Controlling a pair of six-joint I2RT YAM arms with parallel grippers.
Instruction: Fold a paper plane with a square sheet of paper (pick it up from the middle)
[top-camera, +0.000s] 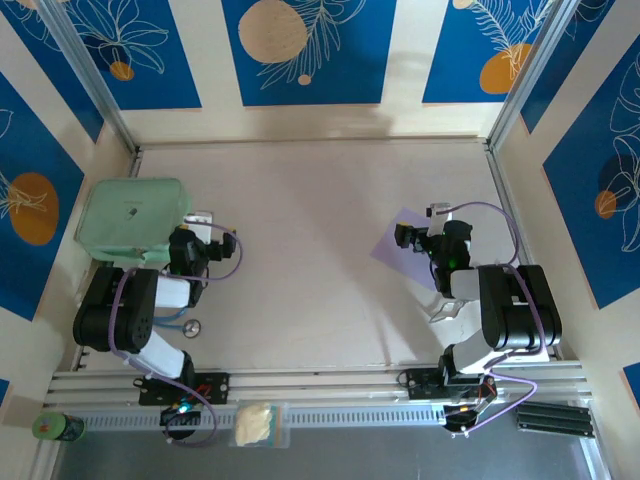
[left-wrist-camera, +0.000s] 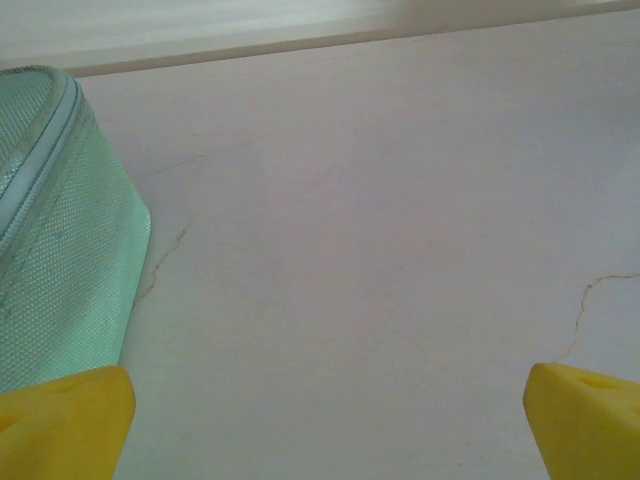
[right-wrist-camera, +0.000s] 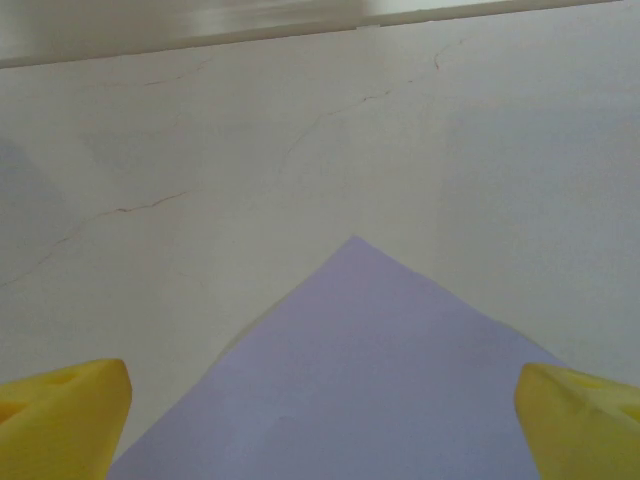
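My right end effector hangs wide open over the flat square sheet of paper on the bench. My left end effector is open also, beside the mint-green box.

walls: blue floral print | table: pale, hairline cracks | light: soft

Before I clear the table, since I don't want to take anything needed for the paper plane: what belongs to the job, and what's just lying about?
Job:
- square sheet of paper, lying flat, unfolded

Lying about:
- mint-green box, far left
- pale yellow pouch, at the near edge
- small green container, near left corner
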